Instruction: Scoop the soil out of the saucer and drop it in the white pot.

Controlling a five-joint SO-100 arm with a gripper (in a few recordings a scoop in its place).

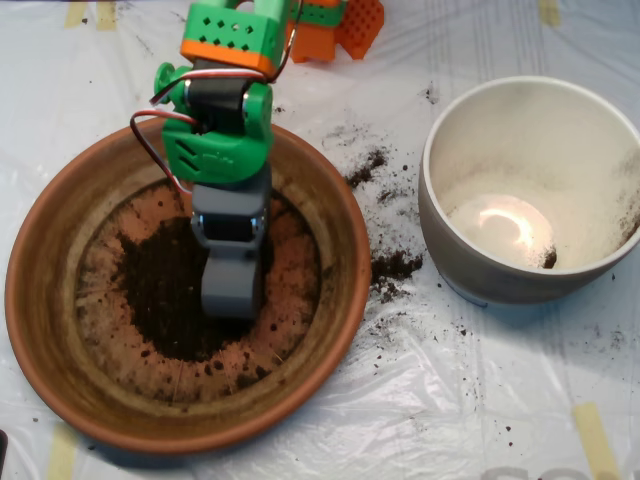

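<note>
A hobby or lab workbench: clear plastic sheeting (480,400) taped down with masking tape strips (597,435), and 3D-printed green-and-orange robot parts (335,25) at the far edge.

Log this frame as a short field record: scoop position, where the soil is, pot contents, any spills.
scoop: down inside the saucer, over the soil patch
soil: dark patch on the saucer's flat bottom, mostly left of centre
saucer: left side of picture, on plastic sheeting
white pot: right of saucer, apart from it; nearly empty, small dark bit near the bottom
spilled soil: scattered on sheeting between saucer and pot
</note>
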